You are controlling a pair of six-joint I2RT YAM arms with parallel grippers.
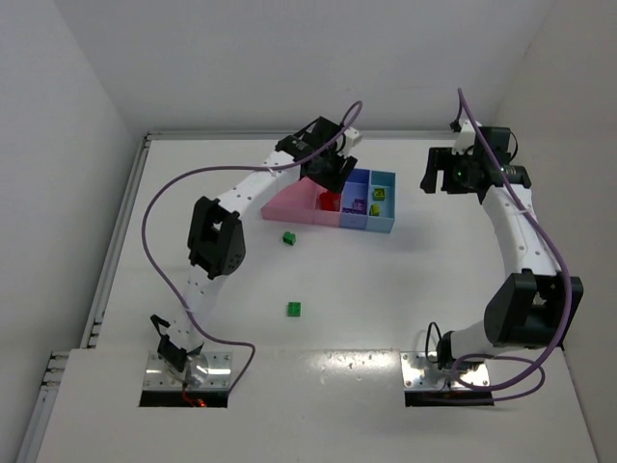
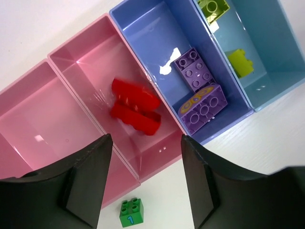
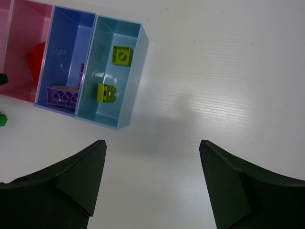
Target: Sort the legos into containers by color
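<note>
Hovering: left gripper wide, empty | right gripper same | green brick 6 o'clock of pink bin | risk: grab may clip wall

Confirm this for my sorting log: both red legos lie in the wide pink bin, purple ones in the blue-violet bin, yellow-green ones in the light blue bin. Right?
Not quite. The red legos lie in the narrower pink bin, beside the blue-violet bin, not the wide pink bin. The left wrist view shows it. The purple legos and yellow-green legos are as you said.
</note>
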